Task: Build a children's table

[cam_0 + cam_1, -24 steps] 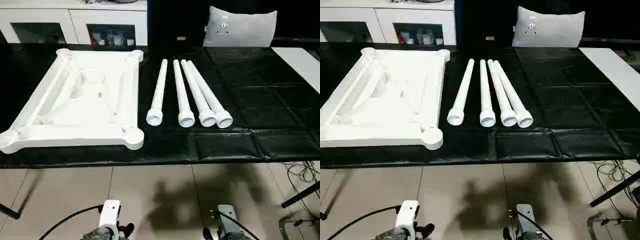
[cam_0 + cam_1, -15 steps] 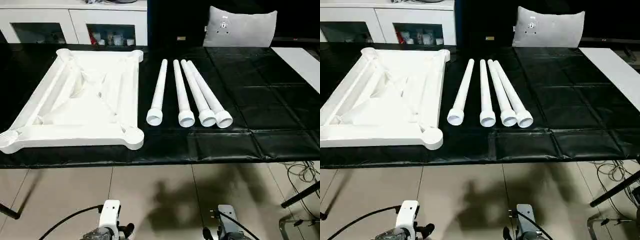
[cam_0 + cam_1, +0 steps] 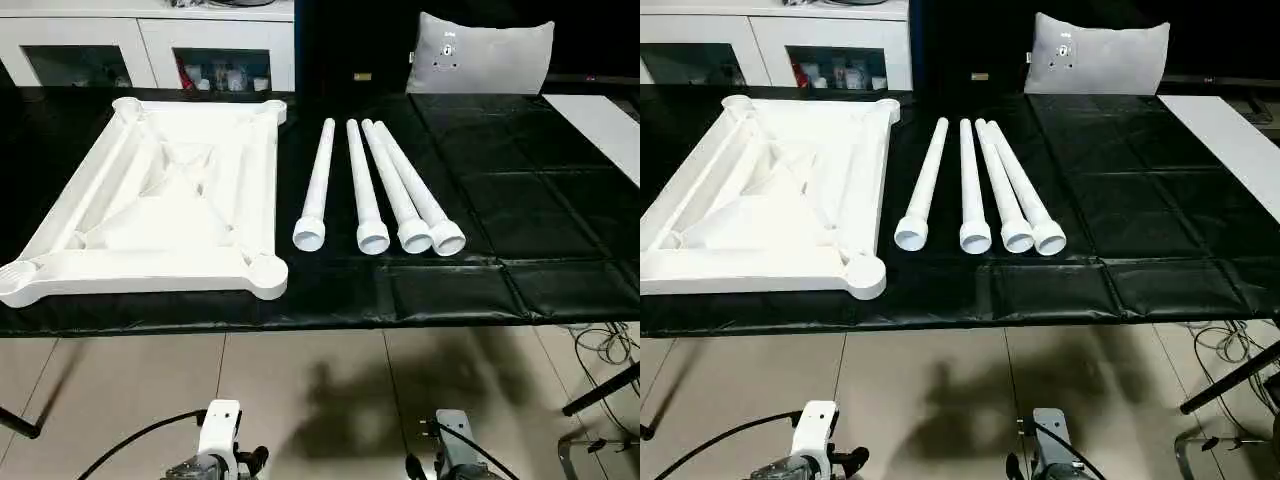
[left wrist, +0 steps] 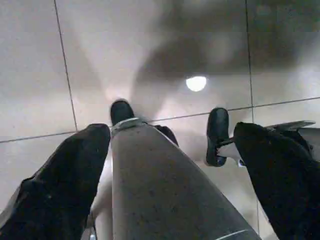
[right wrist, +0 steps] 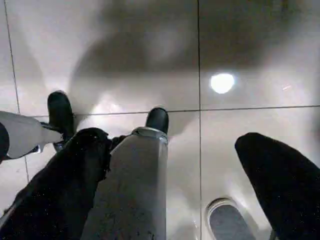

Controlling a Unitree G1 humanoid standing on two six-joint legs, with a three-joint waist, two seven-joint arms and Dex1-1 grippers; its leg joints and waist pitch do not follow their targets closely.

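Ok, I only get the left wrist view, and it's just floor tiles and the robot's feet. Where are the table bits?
Observer: Up ahead on the black table. The white tabletop lies on the left part of it, underside up, with its ribs showing.
Operator: And the legs?
Observer: The four legs lie side by side to the right of the tabletop, wide ends toward the robot. None is in a corner socket.
Operator: Is the other gripper holding one?
Observer: No. The right gripper hangs low over the floor with its jaws wide apart and nothing between them.
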